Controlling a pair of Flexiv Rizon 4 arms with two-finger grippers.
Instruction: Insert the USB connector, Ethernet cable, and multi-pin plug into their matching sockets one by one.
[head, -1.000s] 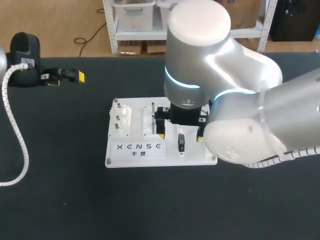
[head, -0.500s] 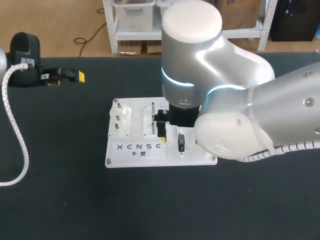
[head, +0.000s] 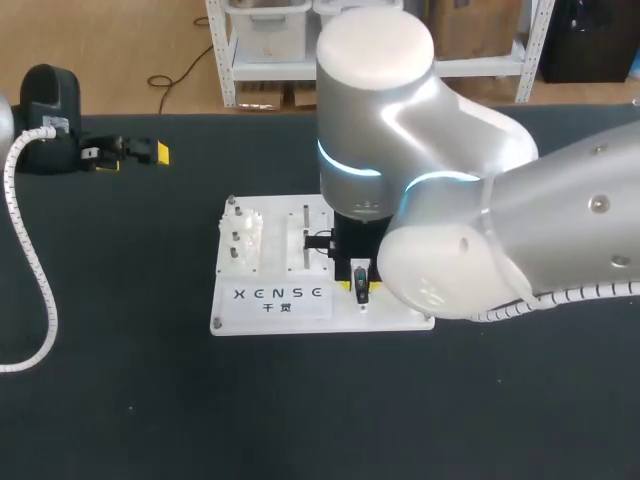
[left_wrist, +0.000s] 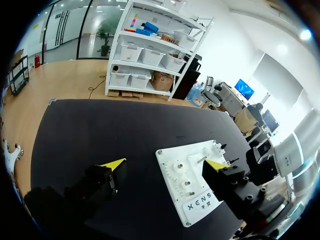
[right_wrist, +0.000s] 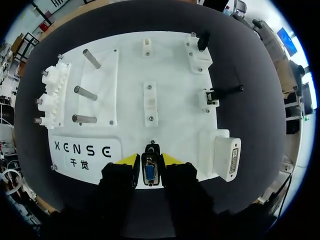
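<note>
A white board (head: 275, 312) lies mid-table. Near its front edge stands a small black multi-pin plug (head: 361, 285) with a blue face (right_wrist: 149, 172). My right gripper (right_wrist: 150, 161) comes down over it, and its yellow-tipped fingers (right_wrist: 128, 160) press the plug from both sides. A white multi-pin socket (right_wrist: 227, 159) sits just beside them on the board's corner. Two small black connectors (right_wrist: 203, 40) (right_wrist: 214, 95) stay at the board's far side. My left gripper (head: 130, 155) rests far off at the table's back left, open and holding nothing (left_wrist: 166, 163).
Steel pegs (right_wrist: 82, 92) and a white gear block (right_wrist: 52, 95) stand on the board's left half (right_wrist: 170, 65). My left gripper's black body (head: 50, 105) and a corrugated white hose (head: 30, 260) occupy the table's left side.
My right arm has lowered slightly, keeping its gripper over the plug. Its fingers have closed in from wide open onto the plug. The left arm has not moved.
</note>
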